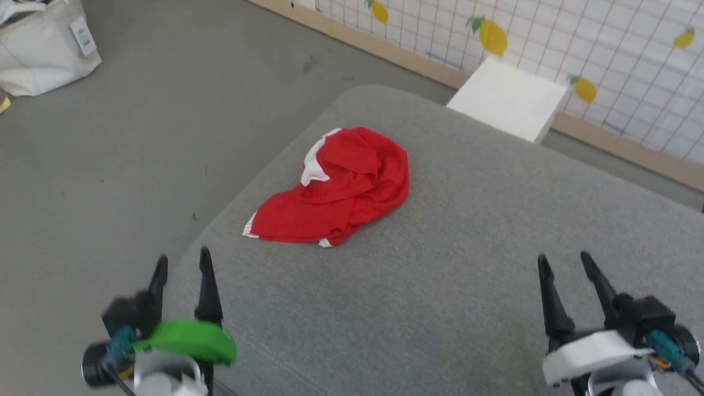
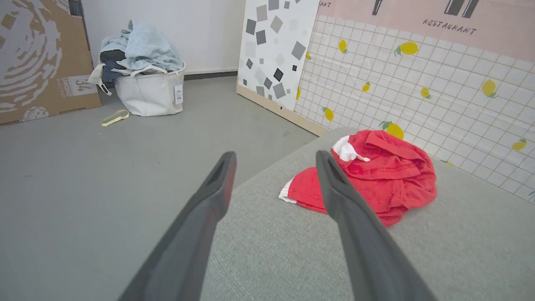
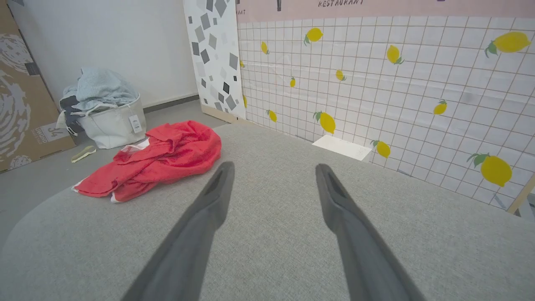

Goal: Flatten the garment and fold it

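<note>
The garment (image 1: pixel 341 187), bright red with white trim, lies crumpled in a heap on the grey padded surface (image 1: pixel 467 275), toward its far left part. It shows from the left wrist as a bunched red mound (image 2: pixel 376 179) and from the right wrist at the left (image 3: pixel 159 156). My left gripper (image 1: pixel 182 263) hovers open at the surface's near left edge, short of the garment, nothing between its fingers. Open too, my right gripper (image 1: pixel 564 264) hangs over the near right part of the surface, well apart from the garment.
A white bag (image 2: pixel 146 92) stuffed with clothes stands on the grey floor at the far left, beside a cardboard box (image 2: pixel 42 58). A lemon-patterned grid wall (image 3: pixel 397 83) runs behind the surface, with a white block (image 1: pixel 509 99) at its foot.
</note>
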Controlling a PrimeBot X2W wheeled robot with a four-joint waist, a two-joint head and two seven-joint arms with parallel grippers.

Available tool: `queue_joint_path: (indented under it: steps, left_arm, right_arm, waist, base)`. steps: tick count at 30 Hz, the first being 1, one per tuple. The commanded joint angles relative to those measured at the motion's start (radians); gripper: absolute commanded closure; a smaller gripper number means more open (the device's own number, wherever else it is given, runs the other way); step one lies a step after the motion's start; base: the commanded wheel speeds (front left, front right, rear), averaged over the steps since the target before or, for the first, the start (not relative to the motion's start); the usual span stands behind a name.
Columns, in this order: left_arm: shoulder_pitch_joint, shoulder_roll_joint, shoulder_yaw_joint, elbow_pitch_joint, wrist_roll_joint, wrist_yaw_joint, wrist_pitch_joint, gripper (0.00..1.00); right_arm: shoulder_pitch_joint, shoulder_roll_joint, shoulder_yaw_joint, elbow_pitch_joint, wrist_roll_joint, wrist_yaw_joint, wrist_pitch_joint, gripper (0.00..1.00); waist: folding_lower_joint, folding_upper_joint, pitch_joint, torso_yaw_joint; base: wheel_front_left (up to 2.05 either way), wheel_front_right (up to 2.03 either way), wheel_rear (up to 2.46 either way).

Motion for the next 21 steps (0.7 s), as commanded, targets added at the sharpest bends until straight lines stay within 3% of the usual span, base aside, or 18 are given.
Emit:
queue_joint_path:
  steps: [1, 6, 14, 21]
  left_arm:
    - [-0.058, -0.002, 0.01, 0.006, -0.03, -0.011, 0.018, 0.0]
    - [-0.205, 0.023, 0.063, 0.029, -0.137, -0.039, 0.139, 0.0]
    - [-0.4, 0.118, 0.129, 0.082, -0.315, -0.068, 0.477, 0.0]
    - [-0.42, 0.199, 0.177, 0.122, -0.421, 0.002, 0.801, 0.0]
  right_arm:
    - [-0.027, 0.0, -0.002, -0.016, -0.01, -0.002, 0.003, 0.0]
    - [-0.067, 0.0, -0.002, -0.066, -0.035, -0.002, 0.025, 0.0]
    - [-0.132, 0.0, -0.015, -0.114, -0.059, -0.002, 0.033, 0.0]
    - [-0.174, 0.0, -0.01, -0.105, -0.034, -0.002, 0.01, 0.0]
  waist:
    - [0.0, 0.0, 0.069, -0.059]
    - [0.0, 0.0, 0.195, -0.162]
    - [0.0, 0.0, 0.381, -0.339]
    - [0.0, 0.0, 0.456, -0.466]
  base:
    - [0.0, 0.0, 0.0]
    - [0.0, 0.0, 0.0]
    - [0.0, 0.0, 0.0]
    - [0.0, 0.0, 0.0]
